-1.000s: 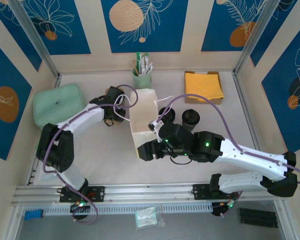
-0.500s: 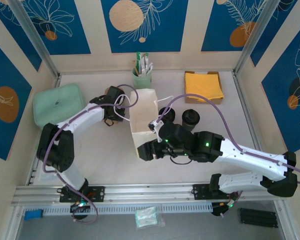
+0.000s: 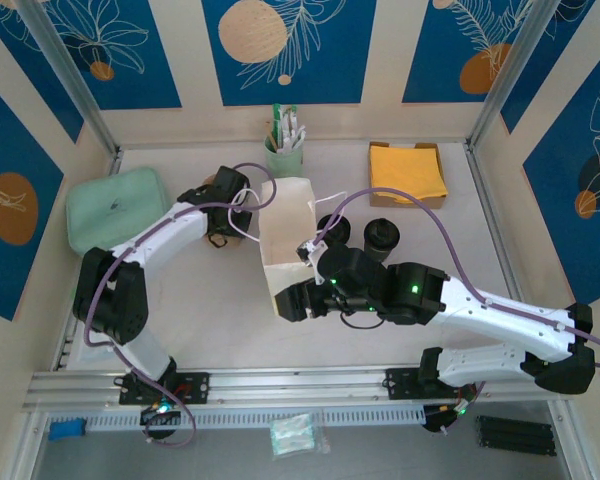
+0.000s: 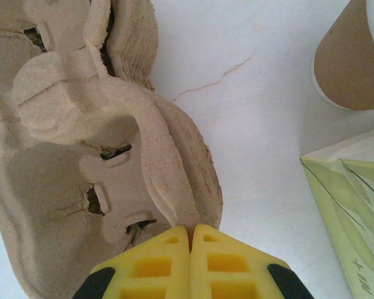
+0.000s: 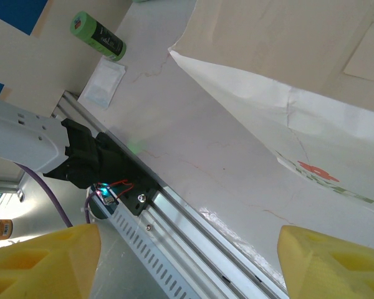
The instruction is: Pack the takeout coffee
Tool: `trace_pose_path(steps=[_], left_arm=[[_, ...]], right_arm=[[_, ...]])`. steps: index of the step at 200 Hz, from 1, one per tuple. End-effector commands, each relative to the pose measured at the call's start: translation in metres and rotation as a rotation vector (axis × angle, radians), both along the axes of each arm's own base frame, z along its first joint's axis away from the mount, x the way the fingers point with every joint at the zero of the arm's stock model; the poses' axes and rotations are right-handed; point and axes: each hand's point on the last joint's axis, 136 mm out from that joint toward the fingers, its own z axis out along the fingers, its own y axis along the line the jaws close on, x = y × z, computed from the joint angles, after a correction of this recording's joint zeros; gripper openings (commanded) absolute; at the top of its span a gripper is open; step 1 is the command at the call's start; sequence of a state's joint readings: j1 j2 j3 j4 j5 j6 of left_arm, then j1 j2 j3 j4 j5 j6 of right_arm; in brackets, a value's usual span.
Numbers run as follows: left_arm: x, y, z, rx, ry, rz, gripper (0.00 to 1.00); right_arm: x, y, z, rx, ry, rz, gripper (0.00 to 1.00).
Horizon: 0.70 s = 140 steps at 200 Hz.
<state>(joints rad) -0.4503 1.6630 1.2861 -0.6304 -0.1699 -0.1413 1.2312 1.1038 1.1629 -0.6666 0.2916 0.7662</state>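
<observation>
The left gripper (image 4: pixel 190 235) is shut, jaws pinched together on the rim of the pulp cup carrier (image 4: pixel 81 143) (presumably for moving it). The right gripper (image 5: pixel 188 258) is held with jaws apart and empty by the white paper bag (image 3: pixel 285 225). The takeout coffee (image 3: pixel 383 237) is seen standing on the bench (image 3: pixel 200 300), right of the bag.
</observation>
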Motion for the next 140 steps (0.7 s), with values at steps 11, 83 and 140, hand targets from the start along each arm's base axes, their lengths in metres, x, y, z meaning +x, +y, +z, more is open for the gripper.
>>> trace_pose_path(steps=[11, 83, 140], left_arm=[[0.0, -0.003, 0.034, -0.01, -0.052, -0.024, 0.0], [-0.012, -0.009, 0.052, -0.077, -0.031, -0.022, 0.0], [-0.028, -0.005, 0.057, -0.09, -0.014, -0.014, 0.0]], right_arm=[[0.001, -0.006, 0.003, 0.01, -0.018, -0.016, 0.75], [0.002, -0.005, 0.002, 0.008, -0.017, -0.015, 0.75], [0.002, -0.003, 0.001, 0.01, -0.013, -0.012, 0.75]])
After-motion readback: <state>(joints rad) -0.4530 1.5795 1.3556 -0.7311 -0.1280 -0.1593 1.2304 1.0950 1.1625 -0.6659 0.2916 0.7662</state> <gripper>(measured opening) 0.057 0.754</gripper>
